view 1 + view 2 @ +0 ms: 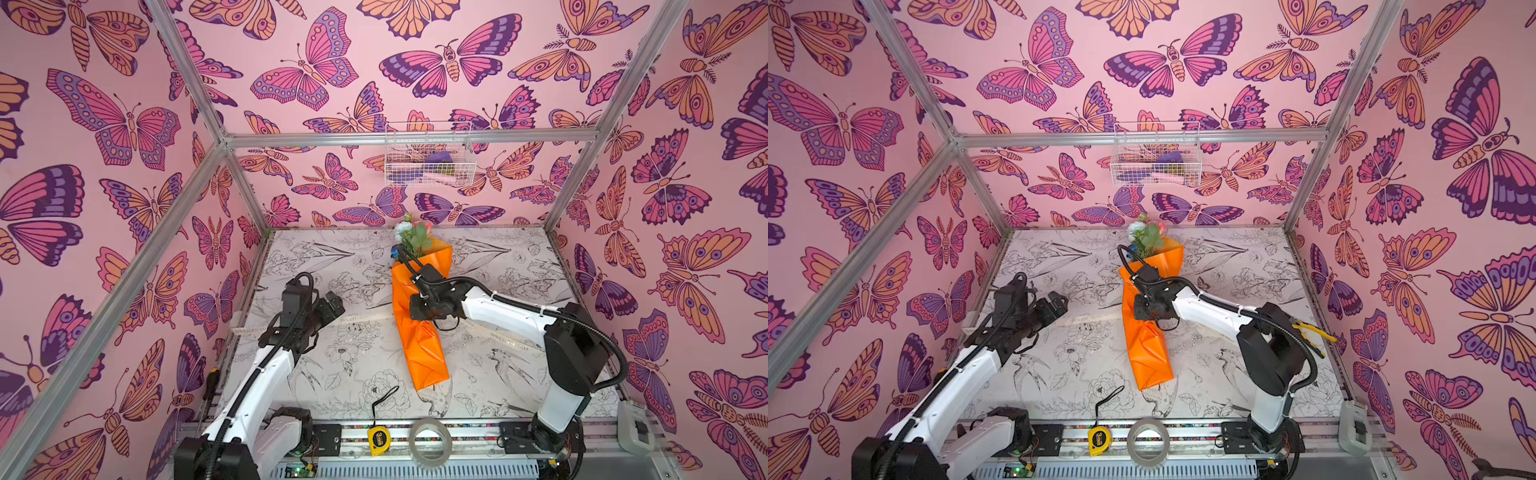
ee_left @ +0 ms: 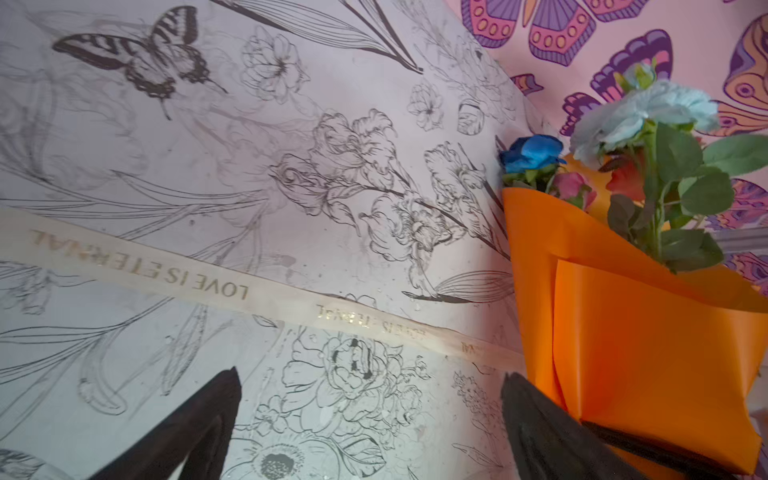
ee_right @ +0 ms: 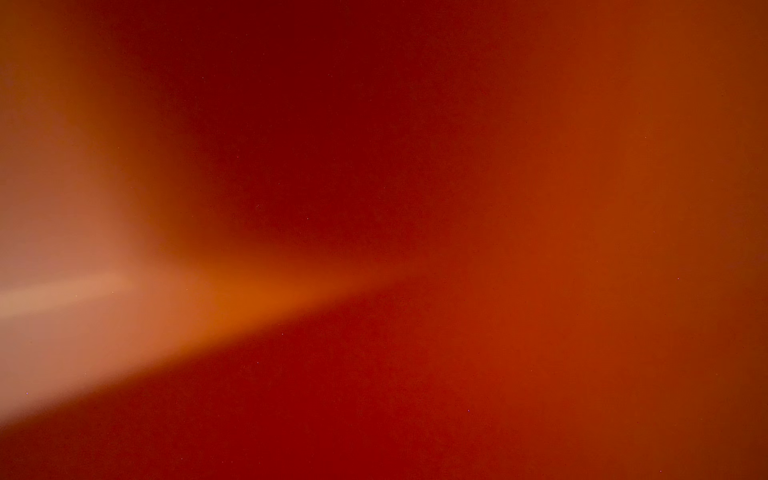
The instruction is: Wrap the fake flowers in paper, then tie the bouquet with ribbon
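Pink butterfly-print walls [image 1: 332, 199] around the flower-sketched tabletop [image 1: 353, 374]; metal frame bars [image 1: 246, 187] at its corners; white wire basket [image 1: 428, 156] above its far edge.

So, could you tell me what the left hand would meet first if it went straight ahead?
The open left hand would probably reach the cream ribbon lying on the table first, rather than the bouquet; depth is unclear.

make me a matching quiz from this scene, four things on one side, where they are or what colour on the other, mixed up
1 bouquet of fake flowers
2 ribbon
3 tape measure
4 wire basket

a hangs on the back wall
b yellow, on the front rail
c cream, flat on the table
d wrapped in orange

Pairs: 1-d, 2-c, 3-b, 4-a
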`<state>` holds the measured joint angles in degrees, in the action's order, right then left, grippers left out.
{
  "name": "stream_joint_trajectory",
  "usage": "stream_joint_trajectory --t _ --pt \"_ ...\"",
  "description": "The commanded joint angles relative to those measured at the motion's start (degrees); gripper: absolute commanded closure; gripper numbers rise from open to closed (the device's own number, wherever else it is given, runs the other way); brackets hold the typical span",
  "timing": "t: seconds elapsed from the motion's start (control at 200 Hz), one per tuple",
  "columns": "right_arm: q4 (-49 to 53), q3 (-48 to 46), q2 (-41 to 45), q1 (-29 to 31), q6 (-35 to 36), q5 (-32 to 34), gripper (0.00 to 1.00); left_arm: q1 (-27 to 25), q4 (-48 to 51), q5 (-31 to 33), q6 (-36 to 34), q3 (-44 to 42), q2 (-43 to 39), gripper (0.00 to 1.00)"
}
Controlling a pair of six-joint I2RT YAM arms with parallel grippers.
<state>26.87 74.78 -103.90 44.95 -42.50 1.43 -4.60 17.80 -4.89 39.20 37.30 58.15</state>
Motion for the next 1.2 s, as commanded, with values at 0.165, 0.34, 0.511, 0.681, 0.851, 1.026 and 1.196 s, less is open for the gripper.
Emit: stream_joint_trajectory --t 0.165,0.34,0.511,0.681,0.851,1.026,1.196 --pt "-6.31 2.15 -6.39 0.29 -4.43 -2.06 1.0 7.74 7.62 7.98 4.48 -0.23 -1.24 0.04" --pt "-5.62 2.38 -10.59 0.16 -4.43 -1.87 0.9 12.02 7.45 18.55 10.34 -0.85 -1.55 0.1" --pt "-4.62 2.45 -11.56 0.18 -4.53 -2.1 0.66 14.69 5.54 21.53 9.34 0.37 -1.62 0.1" --pt "-3.01 2.12 -7.94 0.06 -3.83 -0.36 0.42 15.39 5.2 23.5 5.13 1.14 -3.04 0.09" --pt "-1.57 1.36 -3.94 -0.35 -3.4 0.93 0.3 17.03 5.41 25.39 3.84 0.78 -2.57 0.07" --pt "0.03 0.15 -0.49 -1.08 -2.09 3.02 0.25 21.07 4.9 26.31 4.65 0.59 -0.3 0.02" --pt "0.29 -1.39 1.29 -2.12 -1.53 3.35 0.18 23.95 4.35 26.51 4.66 0.69 2.53 0.0"
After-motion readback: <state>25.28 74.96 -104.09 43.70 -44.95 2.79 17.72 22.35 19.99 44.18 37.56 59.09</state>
